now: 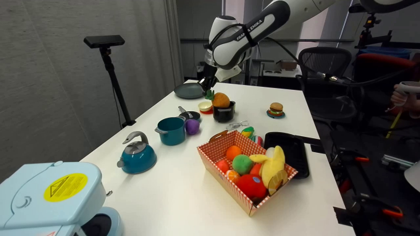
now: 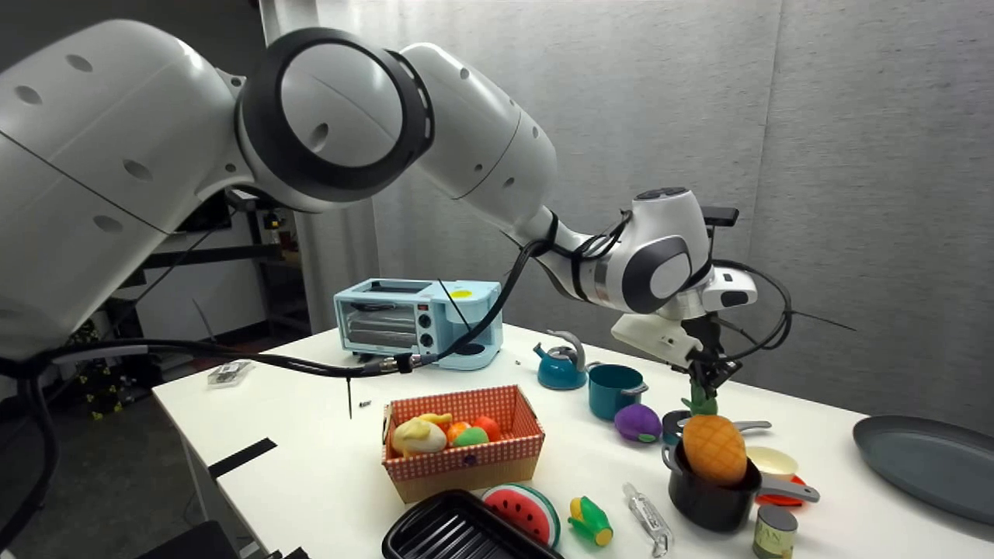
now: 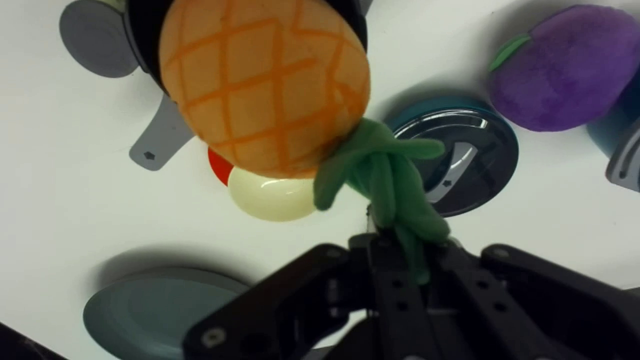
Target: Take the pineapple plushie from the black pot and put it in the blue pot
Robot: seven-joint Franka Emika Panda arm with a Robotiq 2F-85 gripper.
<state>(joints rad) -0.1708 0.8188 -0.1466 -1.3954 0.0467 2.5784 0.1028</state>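
The orange pineapple plushie [image 1: 221, 100] [image 2: 713, 449] [image 3: 270, 90] sits tilted in the mouth of the black pot [image 1: 223, 115] [image 2: 707, 503] [image 3: 145, 32], its lower end hidden inside the pot. Its green leafy top points up to my gripper [image 1: 206, 90] [image 2: 705, 382] [image 3: 407, 245]. The fingers are shut on the leaves, with one leaf between them in the wrist view. The teal-blue pot [image 1: 173, 132] [image 2: 610, 392] stands apart from the black pot, with its mouth uncovered. A part of it shows at the right edge of the wrist view [image 3: 605, 131].
A purple toy [image 1: 192, 127] [image 2: 638, 423] and a small lidded pan [image 1: 190, 115] [image 3: 465, 160] lie between the two pots. A cream bowl [image 1: 205, 106] and a can [image 2: 774, 532] stand beside the black pot. A teal kettle [image 1: 139, 159] stands past the blue pot.
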